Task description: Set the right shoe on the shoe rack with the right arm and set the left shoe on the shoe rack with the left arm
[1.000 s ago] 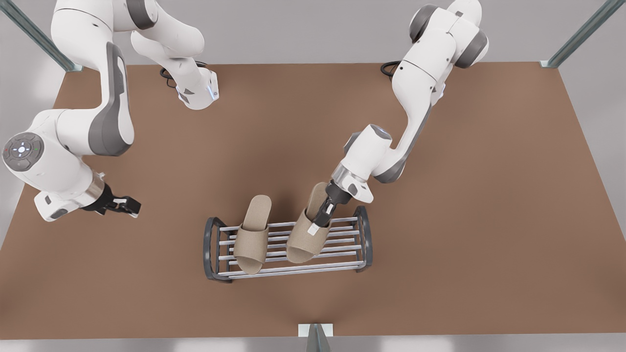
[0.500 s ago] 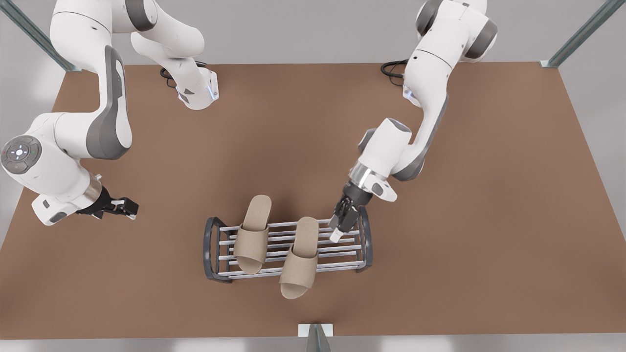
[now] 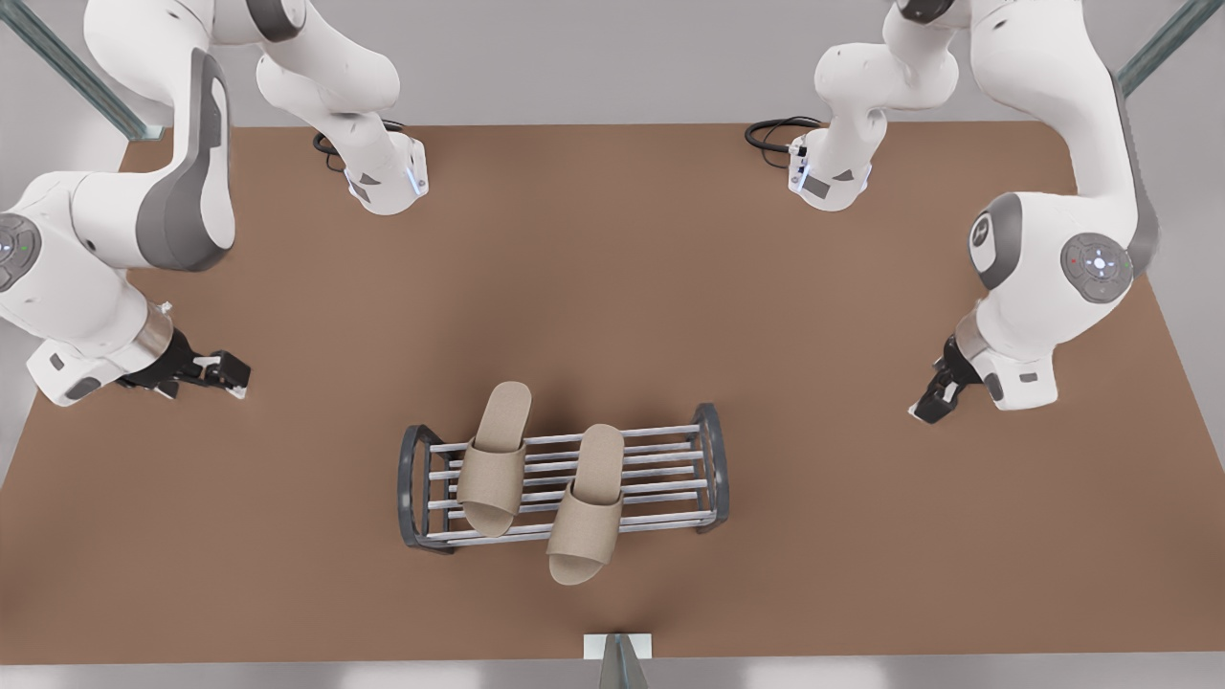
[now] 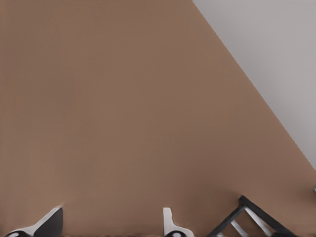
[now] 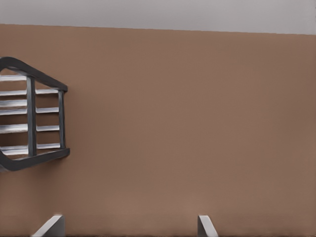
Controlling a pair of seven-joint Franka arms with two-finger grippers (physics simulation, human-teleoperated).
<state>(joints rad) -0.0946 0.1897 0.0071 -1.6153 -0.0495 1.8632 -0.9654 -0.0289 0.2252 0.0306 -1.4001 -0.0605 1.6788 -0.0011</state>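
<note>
On the rack (image 3: 563,476) we see both shoes: one (image 3: 496,459) lies across the bars, the other (image 3: 586,505) overhangs its front rail. Left gripper (image 3: 222,373) and right gripper (image 3: 930,404) wait well apart, fingers spread, holding nothing.

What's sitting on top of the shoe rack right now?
Two beige slippers lie across the shoe rack bars: one toward the front view's left, the other at the middle, its toe overhanging the near bar. The bars beneath them are covered.
</note>
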